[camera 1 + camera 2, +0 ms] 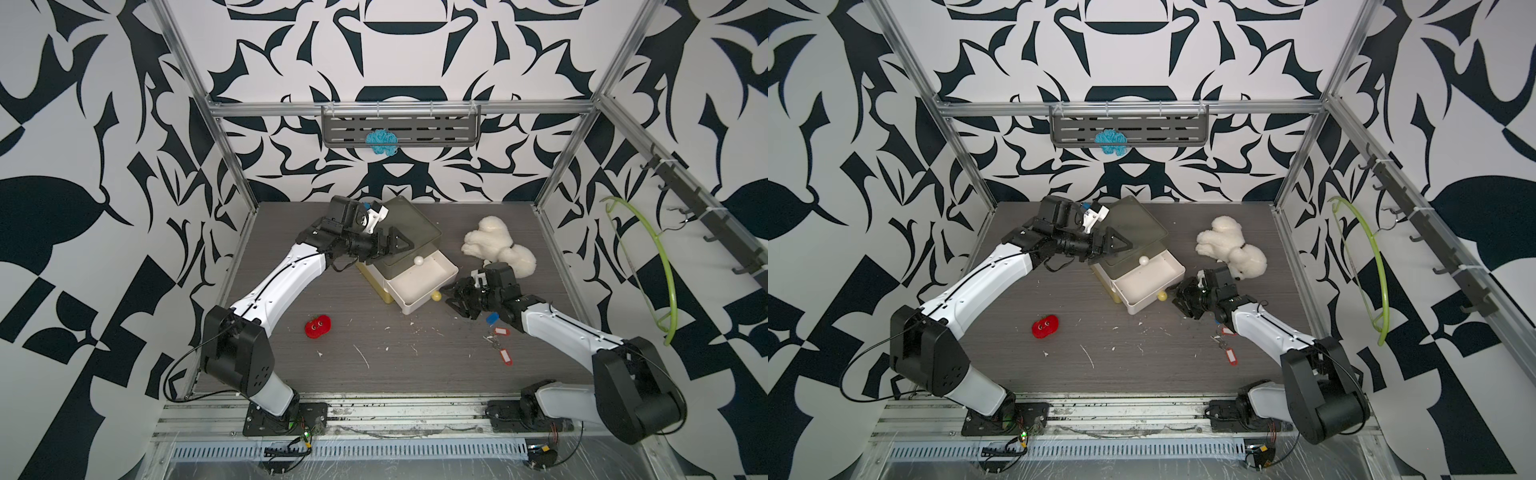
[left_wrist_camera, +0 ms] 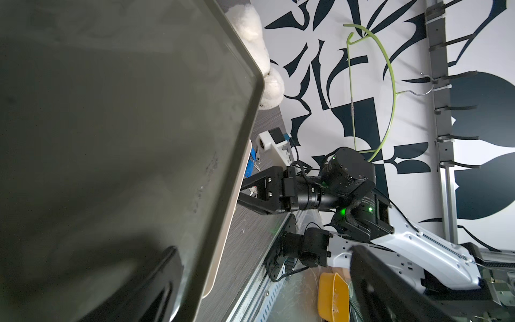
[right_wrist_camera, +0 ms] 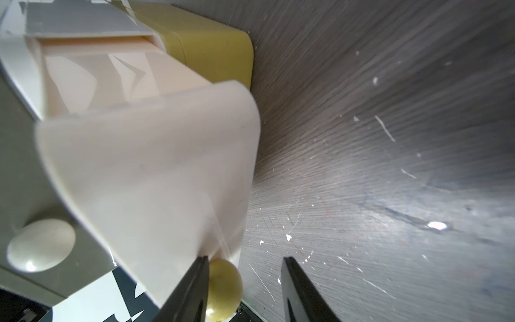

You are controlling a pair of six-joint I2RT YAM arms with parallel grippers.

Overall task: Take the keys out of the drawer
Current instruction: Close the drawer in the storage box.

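Drawer (image 1: 419,282) stands open, keys (image 1: 497,338) outside on the table (image 1: 374,332) (left gripper (image 1: 401,245), right gripper (image 1: 448,300) both spread)

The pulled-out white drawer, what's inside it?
Nothing shows in the drawer, only its bare white floor. Its rear is covered by the grey cabinet top.

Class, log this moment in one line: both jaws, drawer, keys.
left gripper: jaws open, over cabinet top | right gripper: jaws open around yellow knob | drawer: open, looks empty | keys: on table

robot lab cell: aluminium frame (image 1: 270,109), patterned walls (image 1: 399,41).
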